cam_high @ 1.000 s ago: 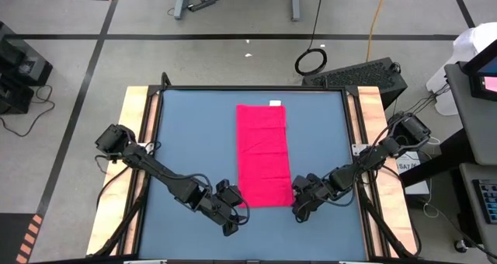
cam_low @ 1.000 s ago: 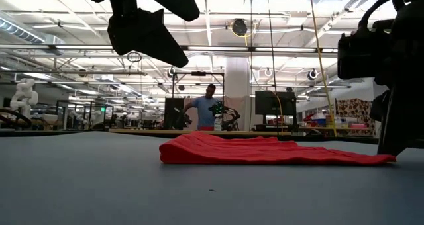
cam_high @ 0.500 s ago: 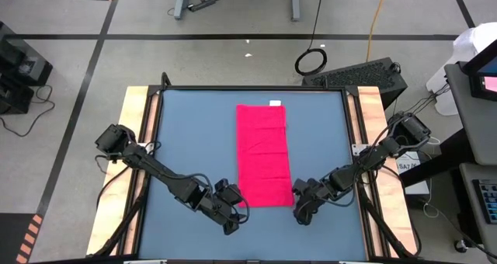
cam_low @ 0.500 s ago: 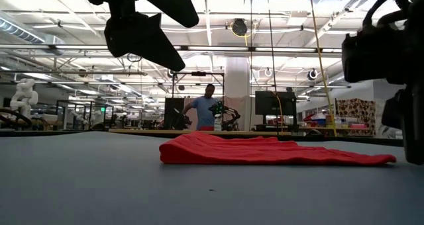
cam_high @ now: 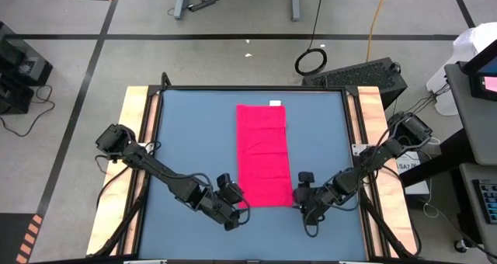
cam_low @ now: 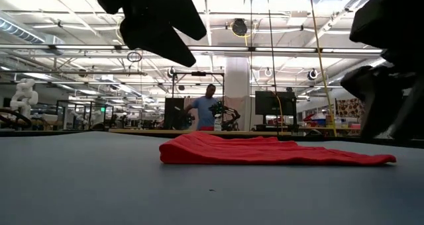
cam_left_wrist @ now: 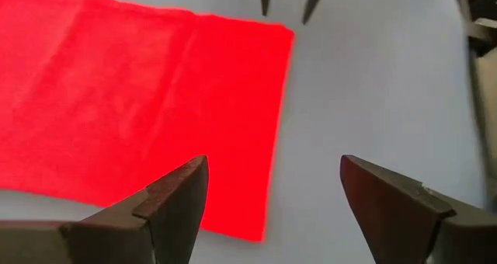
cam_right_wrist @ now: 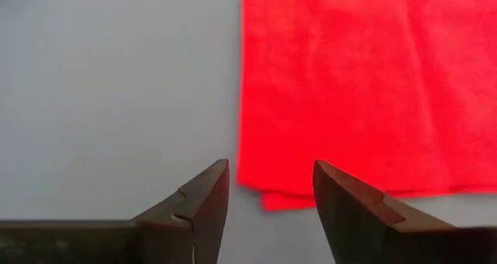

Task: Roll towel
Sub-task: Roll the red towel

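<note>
Lying flat near the middle of the blue table [cam_high: 186, 140], the towel [cam_high: 262, 155] runs lengthwise from the far edge toward the near one, its white tag [cam_high: 275, 102] at the far end. The left gripper [cam_high: 233, 210] hovers at the near left corner, fingers apart and empty; the right gripper [cam_high: 304, 204] sits at the near right corner, fingers apart too. Only the low view shows a person [cam_low: 209, 109] in the room behind; the right wrist view reveals a doubled layer at the near hem.

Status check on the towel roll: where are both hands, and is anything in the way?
Left hand open at towel's near-left corner. Right hand open at its near-right corner. Towel flat, unrolled, not gripped. Nothing in the way.
</note>
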